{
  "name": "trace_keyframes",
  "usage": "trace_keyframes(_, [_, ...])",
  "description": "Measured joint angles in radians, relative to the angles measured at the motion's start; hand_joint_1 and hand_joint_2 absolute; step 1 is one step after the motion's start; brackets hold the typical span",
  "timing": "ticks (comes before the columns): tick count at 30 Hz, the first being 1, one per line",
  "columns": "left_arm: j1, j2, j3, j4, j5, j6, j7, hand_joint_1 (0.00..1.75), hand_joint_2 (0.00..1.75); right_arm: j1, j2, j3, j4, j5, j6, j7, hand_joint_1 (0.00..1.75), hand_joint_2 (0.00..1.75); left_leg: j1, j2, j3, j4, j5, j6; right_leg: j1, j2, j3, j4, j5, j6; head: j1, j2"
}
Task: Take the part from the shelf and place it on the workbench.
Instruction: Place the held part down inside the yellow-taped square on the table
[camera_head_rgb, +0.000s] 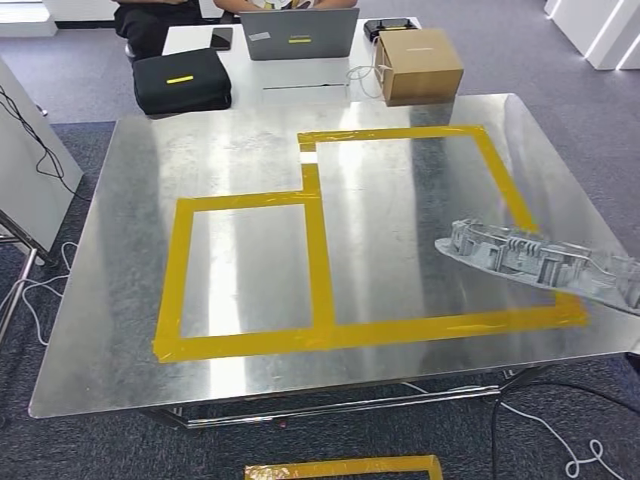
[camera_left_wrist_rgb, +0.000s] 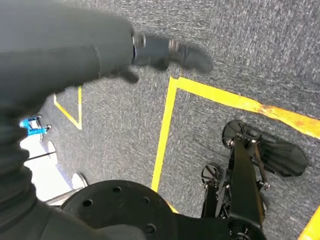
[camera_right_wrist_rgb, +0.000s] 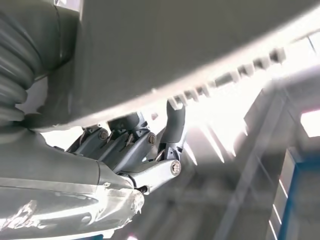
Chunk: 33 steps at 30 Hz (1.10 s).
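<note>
The grey cast metal part (camera_head_rgb: 540, 260) hangs just above the right side of the shiny workbench (camera_head_rgb: 249, 260), tilted, over the right corner of the larger yellow tape rectangle (camera_head_rgb: 445, 325). Its far end runs past the table's right edge. In the right wrist view, my right hand (camera_right_wrist_rgb: 143, 150) grips the part (camera_right_wrist_rgb: 188, 50) from below, with its fingers curled up against the ribbed edge. My left hand (camera_left_wrist_rgb: 170, 52) hangs over the grey carpet with its fingers stretched out, holding nothing.
A smaller yellow tape rectangle (camera_head_rgb: 170, 290) marks the workbench's left half. Behind it a white table carries a black bag (camera_head_rgb: 181, 80), a laptop (camera_head_rgb: 300, 35) and a cardboard box (camera_head_rgb: 417, 63); a person (camera_head_rgb: 151, 20) sits there. Yellow tape (camera_head_rgb: 343, 467) and cables lie on the floor.
</note>
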<state>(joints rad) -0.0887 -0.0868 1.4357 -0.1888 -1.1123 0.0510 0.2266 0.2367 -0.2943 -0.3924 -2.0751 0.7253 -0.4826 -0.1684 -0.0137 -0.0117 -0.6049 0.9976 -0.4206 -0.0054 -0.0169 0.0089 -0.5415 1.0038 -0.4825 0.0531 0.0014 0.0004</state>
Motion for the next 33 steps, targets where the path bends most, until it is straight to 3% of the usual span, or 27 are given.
trace_keyframes(6, [-0.003,0.0,0.001,0.0,0.002,0.002,-0.004,0.0,1.75,-0.158,-0.184,0.019,0.188,-0.067,0.273,0.15,1.75,1.75,-0.001,0.001,-0.001,0.0,0.002,0.007,-0.001,0.002,0.003,-0.006,0.006,0.011,0.0,0.0])
trace_keyframes(12, [-0.006,0.0,0.007,0.0,0.004,0.011,-0.006,0.0,1.75,-0.488,-0.325,0.161,0.51,-0.125,0.499,0.236,1.75,1.75,-0.001,0.002,0.0,0.0,0.006,0.012,-0.001,0.003,0.003,-0.006,0.01,0.015,0.0,0.0])
trace_keyframes(15, [-0.008,0.0,0.012,0.0,0.009,0.013,-0.007,0.0,1.75,-0.637,-0.337,0.265,0.692,-0.134,0.525,0.257,1.75,1.75,0.001,0.002,0.003,0.0,0.008,0.012,0.001,0.003,0.003,-0.007,0.011,0.015,0.0,0.0])
trace_keyframes(18, [-0.01,0.0,0.019,0.0,0.01,0.015,-0.007,0.0,1.75,-0.71,-0.335,0.349,0.829,-0.13,0.492,0.248,1.75,1.75,0.002,0.001,0.007,0.0,0.007,0.012,0.002,0.002,0.005,-0.007,0.01,0.014,0.0,0.0])
trace_keyframes(23, [-0.008,0.0,0.024,0.0,0.011,0.018,-0.007,0.0,1.75,-0.756,-0.334,0.421,0.936,-0.143,0.479,0.242,1.75,1.75,0.002,0.0,0.006,0.0,0.008,0.012,0.002,0.001,0.01,-0.007,0.011,0.014,0.0,0.0])
trace_keyframes(33, [-0.007,0.0,0.025,0.0,0.011,0.018,-0.007,0.0,1.75,-0.776,-0.334,0.462,1.001,-0.148,0.481,0.243,1.75,1.75,0.001,0.0,0.005,0.0,0.008,0.012,0.001,0.001,0.009,-0.007,0.01,0.014,0.0,0.0])
